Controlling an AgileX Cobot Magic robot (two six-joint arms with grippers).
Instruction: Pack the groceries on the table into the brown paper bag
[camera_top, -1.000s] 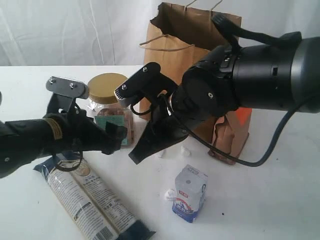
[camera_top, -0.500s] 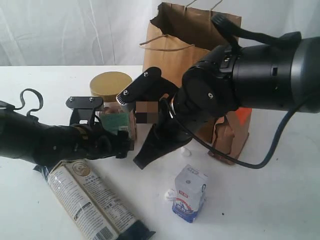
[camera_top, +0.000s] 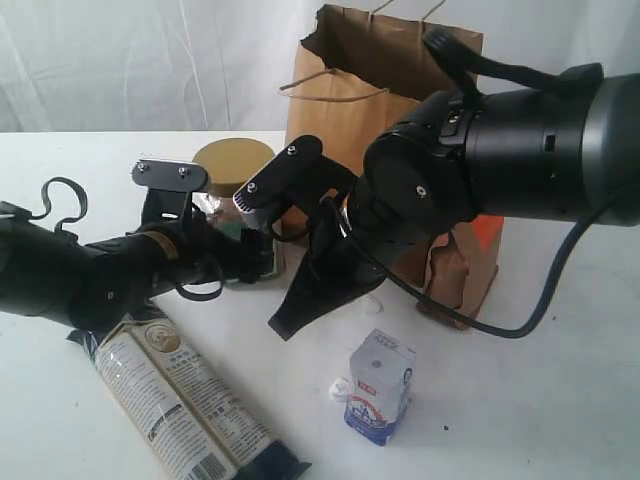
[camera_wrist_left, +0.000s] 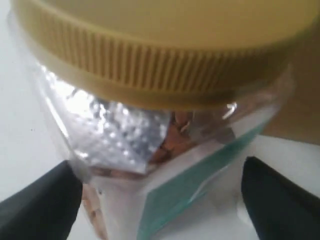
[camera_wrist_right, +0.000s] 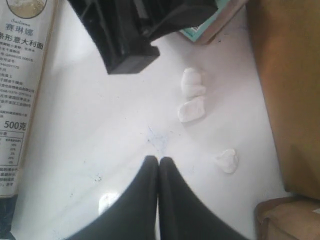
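Note:
The yellow-lidded clear jar (camera_top: 235, 160) stands on the white table (camera_top: 520, 400) just left of the brown paper bag (camera_top: 360, 80). My left gripper (camera_top: 245, 258) is open, with one finger on each side of the jar (camera_wrist_left: 165, 60); in the left wrist view the left gripper (camera_wrist_left: 160, 171) still shows a gap on one side. My right gripper (camera_top: 285, 325) is shut on nothing, tips well above the table (camera_wrist_right: 158, 161). The blue-white carton (camera_top: 380, 385), noodle pack (camera_top: 180, 400) and orange-brown pouch (camera_top: 465, 265) lie around. The small yellow bottle and the dark-lidded jar are out of view.
Small white crumbs (camera_wrist_right: 192, 107) lie on the table between the right gripper and the bag's wall (camera_wrist_right: 290, 75). The noodle pack (camera_wrist_right: 20, 75) lies along the front left. The bulky right arm (camera_top: 520, 140) hangs in front of the bag.
My left gripper has swung in from the left and pushed forward until its fingers flank the jar; the jar's lid has shifted slightly toward the bag. The right arm has hardly moved.

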